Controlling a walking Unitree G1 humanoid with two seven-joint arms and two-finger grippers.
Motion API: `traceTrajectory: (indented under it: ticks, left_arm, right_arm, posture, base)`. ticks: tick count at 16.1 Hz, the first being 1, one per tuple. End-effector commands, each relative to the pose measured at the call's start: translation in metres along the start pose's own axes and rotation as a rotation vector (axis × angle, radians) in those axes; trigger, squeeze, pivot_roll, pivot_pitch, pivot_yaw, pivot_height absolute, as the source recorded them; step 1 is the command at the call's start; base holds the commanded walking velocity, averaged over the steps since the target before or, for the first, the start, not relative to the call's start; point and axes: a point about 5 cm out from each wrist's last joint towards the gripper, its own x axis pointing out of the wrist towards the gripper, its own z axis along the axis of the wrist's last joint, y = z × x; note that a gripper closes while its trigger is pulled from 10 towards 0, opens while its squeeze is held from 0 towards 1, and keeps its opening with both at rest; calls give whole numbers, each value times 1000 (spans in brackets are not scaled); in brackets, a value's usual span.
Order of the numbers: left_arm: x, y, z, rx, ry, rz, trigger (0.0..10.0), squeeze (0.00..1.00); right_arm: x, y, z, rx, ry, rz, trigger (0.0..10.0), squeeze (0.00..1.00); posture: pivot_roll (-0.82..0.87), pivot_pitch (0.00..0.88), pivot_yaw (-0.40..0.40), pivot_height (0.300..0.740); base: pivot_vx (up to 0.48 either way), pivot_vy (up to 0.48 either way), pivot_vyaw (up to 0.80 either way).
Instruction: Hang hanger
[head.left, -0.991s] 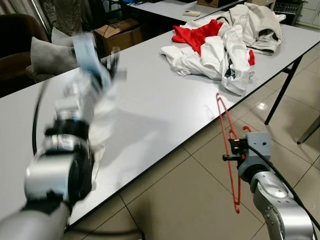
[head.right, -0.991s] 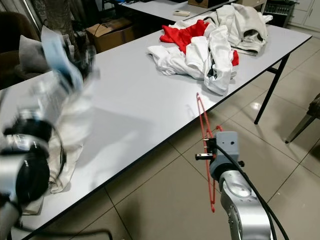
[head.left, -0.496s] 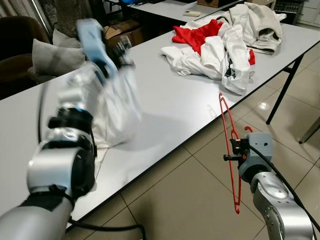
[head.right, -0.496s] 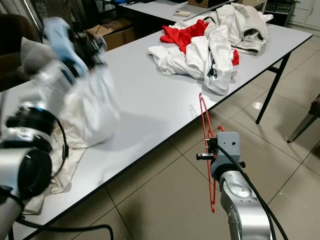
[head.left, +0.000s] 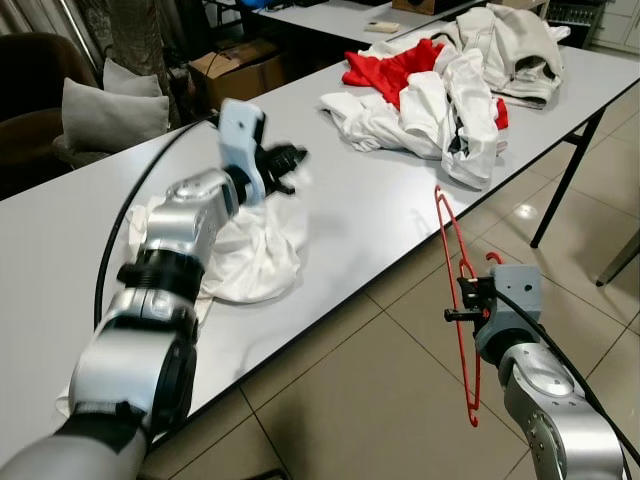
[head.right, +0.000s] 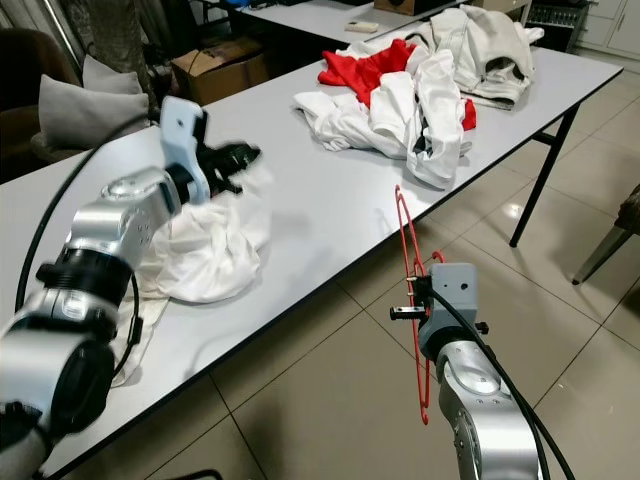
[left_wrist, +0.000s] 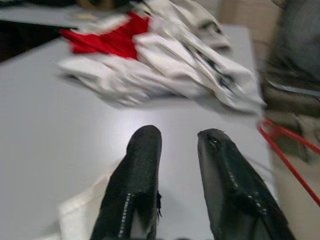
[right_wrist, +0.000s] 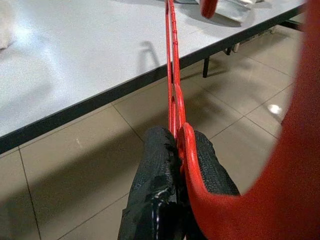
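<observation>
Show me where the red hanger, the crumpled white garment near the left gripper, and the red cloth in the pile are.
red hanger (head.left: 459, 300): left eye view, on its thin frame.
white garment (head.left: 252, 252): left eye view, middle of the bunched fabric.
red cloth (head.left: 392, 68): left eye view, centre of its visible part.

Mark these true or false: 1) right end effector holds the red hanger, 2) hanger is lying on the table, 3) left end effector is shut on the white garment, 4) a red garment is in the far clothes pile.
1) True: the right end effector is clamped on the red hanger.
2) False: it is held upright beside the table, over the floor.
3) False: the left end effector is open, above the white garment.
4) True: the red garment lies in the clothes pile.
</observation>
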Motion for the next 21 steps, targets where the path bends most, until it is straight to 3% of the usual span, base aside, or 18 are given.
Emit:
traceTrajectory:
  ticks: [1,5,8,10,12,18,19,21]
  left_arm:
    - [-7,0,0,27,34,-40,10000,1000]
    - [-31,15,-13,185,196,-25,10000,1000]
    - [-68,35,-33,339,475,-62,10000,1000]
    - [-79,40,-39,379,561,-76,10000,1000]
    - [-100,59,-50,510,746,1,10000,1000]
    - [-118,47,-60,474,842,-152,10000,1000]
    - [-132,45,-69,487,933,-221,10000,1000]
    - [-140,50,-74,513,998,-204,10000,1000]
  right_arm:
    - [2,3,2,4,-6,11,10000,0]
    - [3,4,1,3,-5,18,10000,0]
    - [3,7,0,4,0,27,10000,0]
    - [3,8,0,5,1,28,10000,0]
    - [2,8,-2,9,4,27,10000,0]
    - [0,8,-4,10,7,18,10000,0]
    - [-1,8,-4,10,8,18,10000,0]
    - [-1,8,-4,9,9,20,10000,0]
  posture:
    - [-232,0,136,740]
    - [-232,0,136,740]
    - [-210,0,131,740]
    - [-209,0,132,740]
    - [-207,0,137,740]
    - [-212,0,146,740]
    - [-210,0,144,740]
    - [-210,0,144,740]
  base:
    - [0,0,0]
    - [0,0,0]
    - [0,0,0]
    - [0,0,0]
    - [0,0,0]
    - [0,0,0]
    - [0,0,0]
    - [0,0,0]
